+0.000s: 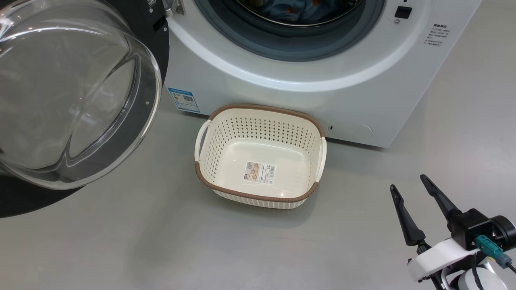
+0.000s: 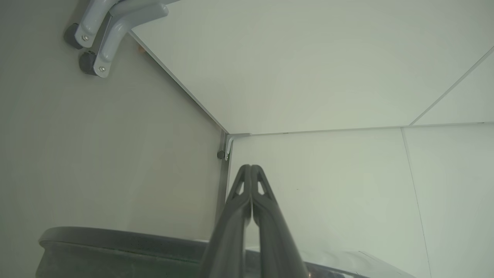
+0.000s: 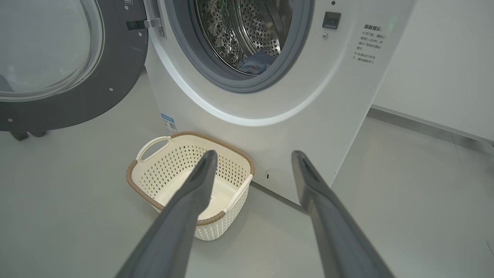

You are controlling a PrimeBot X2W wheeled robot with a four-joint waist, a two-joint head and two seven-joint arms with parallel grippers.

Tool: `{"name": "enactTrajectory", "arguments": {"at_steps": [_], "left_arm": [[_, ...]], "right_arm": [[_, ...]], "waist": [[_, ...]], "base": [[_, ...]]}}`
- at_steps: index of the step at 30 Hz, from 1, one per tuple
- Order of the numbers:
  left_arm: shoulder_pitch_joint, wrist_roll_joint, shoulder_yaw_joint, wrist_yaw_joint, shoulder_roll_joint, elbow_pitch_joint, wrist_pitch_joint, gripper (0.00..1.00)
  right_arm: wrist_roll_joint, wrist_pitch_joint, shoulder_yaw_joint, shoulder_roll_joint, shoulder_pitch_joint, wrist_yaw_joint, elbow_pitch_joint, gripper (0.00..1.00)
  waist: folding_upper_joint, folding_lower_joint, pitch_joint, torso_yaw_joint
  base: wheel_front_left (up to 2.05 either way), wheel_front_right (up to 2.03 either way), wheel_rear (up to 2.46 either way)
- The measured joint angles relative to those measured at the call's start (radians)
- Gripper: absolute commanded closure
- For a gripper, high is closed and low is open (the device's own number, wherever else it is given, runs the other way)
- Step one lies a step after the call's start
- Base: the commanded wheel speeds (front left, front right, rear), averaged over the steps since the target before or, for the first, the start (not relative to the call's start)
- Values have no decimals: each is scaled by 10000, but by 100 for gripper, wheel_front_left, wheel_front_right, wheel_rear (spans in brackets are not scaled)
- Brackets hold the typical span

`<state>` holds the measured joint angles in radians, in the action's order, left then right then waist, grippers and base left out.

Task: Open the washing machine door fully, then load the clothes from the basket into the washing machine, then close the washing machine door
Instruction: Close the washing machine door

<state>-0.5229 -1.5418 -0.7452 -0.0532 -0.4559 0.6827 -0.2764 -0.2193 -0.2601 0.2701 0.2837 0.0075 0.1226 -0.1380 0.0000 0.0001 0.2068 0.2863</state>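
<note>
Status: loading looks done. The basket [image 1: 262, 107] is bare down to the label sticker [image 1: 260, 172]. The clothes [image 3: 256, 63] sit low in the drum of the washing machine [image 1: 282, 80]. That leaves the door close.

The right hand [image 1: 408, 182] is spread wide and holds nothing. The basket is ahead of it and to its left, well apart. The drum mouth is further ahead, past the basket. The washing machine door [image 1: 76, 96] is swung out far to its left.

The left hand [image 2: 251, 166] is pinched shut on nothing and points at a wall corner [image 2: 227, 135]. The dark curved edge just under its fingers is probably the door rim, but I can't confirm contact.

Next move, my read: put a hand behind the door's outer face and swing it toward the opening until the latch catches. The left hand looks better placed for that. Keep the right hand out of the sweep.

Unknowns:
- The head view cuts off the drum top and most of the load.
- The door's far edge runs out of frame.
- The gasket lip looks free of fabric from the right wrist. Not certain, so worth a check before latching.
</note>
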Motion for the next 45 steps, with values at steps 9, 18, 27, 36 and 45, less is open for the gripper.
{"name": "enactTrajectory", "arguments": {"at_steps": [9, 18, 27, 36, 45], "left_arm": [[-285, 0, 222, 190, -4, 274, -222, 100], [-301, 0, 569, 370, -115, 512, -869, 100], [-299, -109, 694, 575, -345, 642, -1638, 100], [-299, -288, 700, 884, -332, 861, -2132, 100], [-297, -594, 800, 1127, -274, 943, -2658, 100]], "right_arm": [[0, 0, -82, 40, -3, 0, -2, 0], [0, 0, -81, 84, -10, 0, 0, 0], [2, 0, -69, 151, -25, 0, 0, 0], [2, 0, -52, 247, -41, 0, -29, 0], [0, 0, 12, 276, -41, 0, -38, 0]], "waist": [[0, 0, 122, -141], [0, 0, 207, -226], [0, 0, 228, -224], [0, 0, 122, -157], [0, 0, -6, -98]], "base": [[0, 0, 0], [0, 0, 0], [0, 0, 0], [0, 0, 0], [0, 0, 0]]}}
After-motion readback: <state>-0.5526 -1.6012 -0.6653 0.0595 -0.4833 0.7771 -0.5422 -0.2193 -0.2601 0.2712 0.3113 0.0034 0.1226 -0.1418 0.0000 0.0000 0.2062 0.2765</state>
